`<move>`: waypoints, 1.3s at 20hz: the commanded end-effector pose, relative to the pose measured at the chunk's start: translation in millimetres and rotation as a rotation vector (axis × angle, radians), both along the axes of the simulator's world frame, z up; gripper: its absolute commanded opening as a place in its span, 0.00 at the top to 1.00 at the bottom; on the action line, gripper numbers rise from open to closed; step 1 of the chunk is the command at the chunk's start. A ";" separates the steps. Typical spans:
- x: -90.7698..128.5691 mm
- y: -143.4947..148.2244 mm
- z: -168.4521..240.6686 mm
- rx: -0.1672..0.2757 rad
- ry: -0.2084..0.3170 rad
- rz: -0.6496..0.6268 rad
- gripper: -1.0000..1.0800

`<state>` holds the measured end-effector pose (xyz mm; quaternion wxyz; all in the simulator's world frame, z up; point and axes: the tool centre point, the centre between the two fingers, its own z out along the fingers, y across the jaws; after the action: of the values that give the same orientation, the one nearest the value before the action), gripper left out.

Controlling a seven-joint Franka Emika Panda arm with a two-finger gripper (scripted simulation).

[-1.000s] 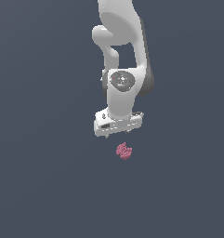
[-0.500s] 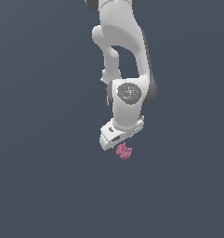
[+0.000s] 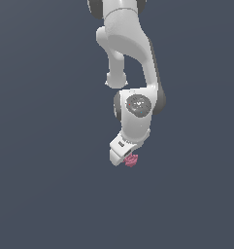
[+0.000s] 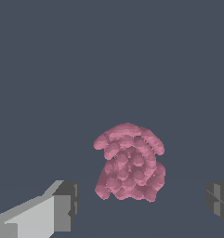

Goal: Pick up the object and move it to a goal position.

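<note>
Between the spread claw (image 4: 141,204) fingers, the pink object (image 4: 129,162).

Plain, flat slate-blue floor (image 3: 45,194), filling both views edge to edge, with no seam or marking. Directly on it, only a small pinkish-red knobbly clump (image 3: 131,160) (image 4: 128,163), near the middle, slightly toward the exterior view's right.
</note>
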<state>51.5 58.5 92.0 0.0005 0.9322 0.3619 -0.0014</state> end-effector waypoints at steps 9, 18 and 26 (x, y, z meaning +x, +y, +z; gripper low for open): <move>2.6 1.8 -6.5 0.002 -0.002 0.033 0.04; 1.6 2.4 -48.4 0.002 -0.002 0.038 0.04; 3.1 2.3 -53.0 0.002 -0.002 0.038 1.00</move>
<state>54.4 60.8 39.0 0.0000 0.9252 0.3795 -0.0002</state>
